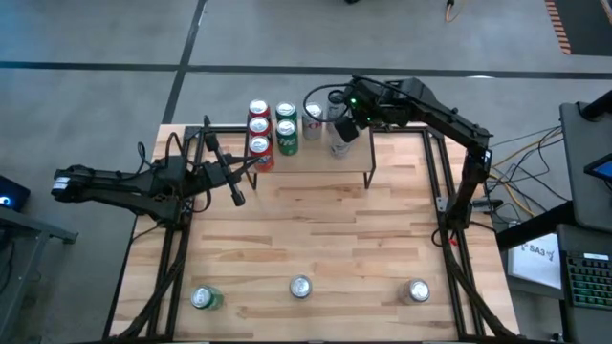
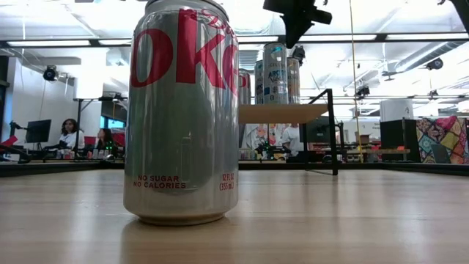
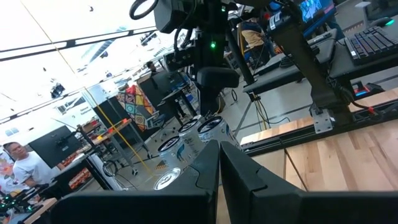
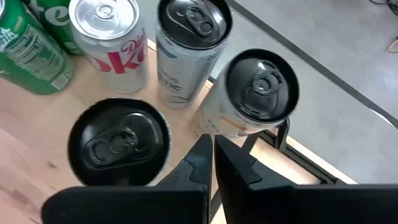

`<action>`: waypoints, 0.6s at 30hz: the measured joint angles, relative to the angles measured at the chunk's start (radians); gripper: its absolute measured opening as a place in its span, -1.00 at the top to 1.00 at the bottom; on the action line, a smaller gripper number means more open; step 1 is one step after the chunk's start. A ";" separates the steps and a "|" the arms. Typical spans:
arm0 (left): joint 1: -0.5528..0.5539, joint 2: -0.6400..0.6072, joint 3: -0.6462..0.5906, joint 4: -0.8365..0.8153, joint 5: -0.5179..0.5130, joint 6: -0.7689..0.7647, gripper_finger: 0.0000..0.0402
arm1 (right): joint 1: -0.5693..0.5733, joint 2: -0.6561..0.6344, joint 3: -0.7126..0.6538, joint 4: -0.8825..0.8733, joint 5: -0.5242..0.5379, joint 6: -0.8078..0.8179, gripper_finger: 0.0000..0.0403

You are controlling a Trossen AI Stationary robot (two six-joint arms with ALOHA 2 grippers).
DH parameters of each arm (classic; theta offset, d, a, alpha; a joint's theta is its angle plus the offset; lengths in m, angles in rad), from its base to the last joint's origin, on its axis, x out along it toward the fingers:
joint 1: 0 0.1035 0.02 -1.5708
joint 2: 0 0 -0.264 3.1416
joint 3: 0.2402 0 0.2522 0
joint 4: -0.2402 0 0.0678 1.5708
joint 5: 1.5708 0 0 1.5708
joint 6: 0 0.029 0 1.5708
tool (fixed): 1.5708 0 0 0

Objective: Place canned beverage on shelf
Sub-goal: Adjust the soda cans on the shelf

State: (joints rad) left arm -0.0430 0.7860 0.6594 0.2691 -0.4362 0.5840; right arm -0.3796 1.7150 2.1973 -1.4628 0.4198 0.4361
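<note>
At the far edge of the pale plank-topped wooden desk [image 1: 316, 239], the small raised light-wood shelf on thin black legs [image 1: 316, 162] carries a packed cluster of cans: three red ones [image 1: 258, 129] at its left, two green ones [image 1: 285, 129] beside them, then silver and black-topped cans [image 1: 323, 122] toward the right. They stand upright and close together, likely to leave the near part of the board free.

The right gripper [image 1: 344, 132] hangs over the right-hand cans with its fingers pressed together, holding nothing; its wrist view looks straight down on the black lids. The left gripper [image 1: 236, 196] is raised high by the shelf's left legs, fingers also closed and empty, seemingly waiting.

Three cans stand well apart along the near edge: a green one [image 1: 204, 299] at left, a tall silver aluminium can with red lettering [image 1: 300, 287] in the middle, another silver one [image 1: 418, 290] at right. The middle can [image 2: 182, 110] fills the low view: upright, undented, printed "no sugar, no calories". These are apparently left to shelve.
</note>
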 joint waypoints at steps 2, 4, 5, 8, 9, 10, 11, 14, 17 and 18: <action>0.000 0.000 0.000 0.000 0.000 0.001 1.00 | 0.002 0.001 -0.001 0.001 0.000 0.002 0.96; 0.000 0.000 0.000 0.000 0.000 0.001 1.00 | 0.003 0.001 -0.001 0.001 0.000 0.003 0.96; 0.000 0.000 0.000 0.000 0.000 0.001 1.00 | 0.002 0.001 -0.001 0.001 0.000 0.004 0.96; 0.000 0.000 0.000 0.000 0.000 0.001 1.00 | 0.007 0.001 -0.001 0.001 -0.001 0.011 0.96; 0.000 0.000 0.000 0.000 0.000 0.001 1.00 | 0.011 0.001 -0.001 0.001 -0.003 0.011 0.96; 0.000 0.000 0.000 0.000 0.000 0.001 1.00 | 0.016 0.001 -0.001 0.001 -0.006 0.012 0.96; 0.000 0.000 0.000 0.000 0.000 0.002 1.00 | 0.021 0.001 -0.001 0.001 -0.008 0.014 0.96; 0.000 0.000 0.000 0.000 0.000 0.002 1.00 | 0.031 0.001 -0.003 0.001 -0.008 0.023 0.96; 0.000 0.000 0.000 0.000 0.000 0.002 1.00 | 0.033 0.001 -0.013 0.002 -0.008 0.028 0.96; 0.000 0.000 0.000 0.000 0.000 0.002 1.00 | 0.033 0.001 -0.018 0.002 -0.008 0.031 0.96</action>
State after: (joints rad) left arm -0.0430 0.7860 0.6591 0.2691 -0.4362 0.5858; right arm -0.3466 1.7161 2.1795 -1.4609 0.4122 0.4668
